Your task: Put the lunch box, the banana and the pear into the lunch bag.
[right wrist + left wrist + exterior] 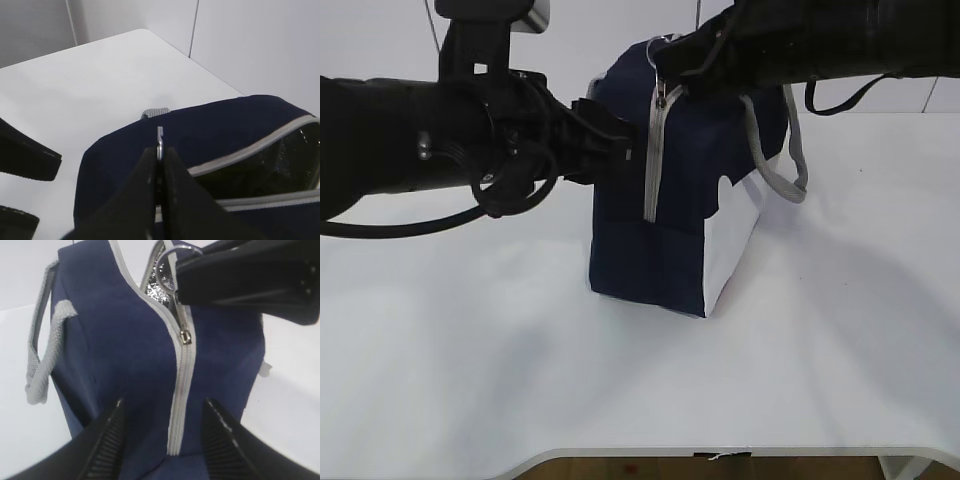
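Left end effector [620, 150]: jaws spread about halfway, straddling the lunch bag's near end high up, one finger either side of the zipper strip [181, 385]; the wrist view doesn't settle whether the pads actually press the fabric. Reads as still moving, not yet holding the bag.

Lunch bag [660, 220]: centre of the worktop [470, 360], standing on its base, long axis running from 7 o'clock toward 1 o'clock in the exterior view, zippered end facing the camera, white side panel [730, 245] on the right. Grey handle [790, 170] hangs off at 2 o'clock.

Right end effector [159, 165]: fully closed on the metal ring pull [160, 140] at the bag's top edge.

Progress: zipper open across the top only, foil lining [156, 287] showing in the gap; the end-face run is still shut. Lunch box, banana and pear appear in no view, and whether any is already inside can't be told. Judged early, with the bag still being opened and loading ahead.
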